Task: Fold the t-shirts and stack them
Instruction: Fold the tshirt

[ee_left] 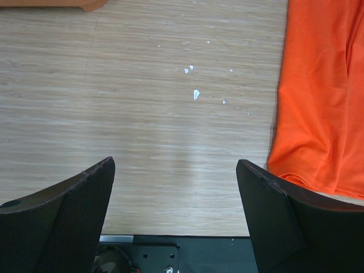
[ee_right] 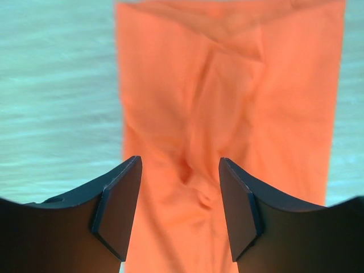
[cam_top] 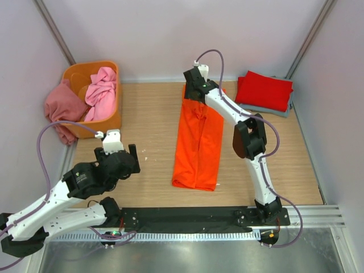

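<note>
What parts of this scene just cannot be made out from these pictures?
- Top view: the grey-blue shirt lies under the red shirt; only its edge shows.
- Top view: the right gripper hides the far end of the orange shirt.
- Left wrist view: white specks on the table are too small to identify.
- Top view: the pink shirt covers the inside of the tub.

the grey-blue shirt (cam_top: 274, 111) at two o'clock lies mostly hidden under the red shirt (cam_top: 264, 90); the right arm (cam_top: 227, 108) covers the twelve-o'clock end of the orange shirt (cam_top: 199, 148).
</note>
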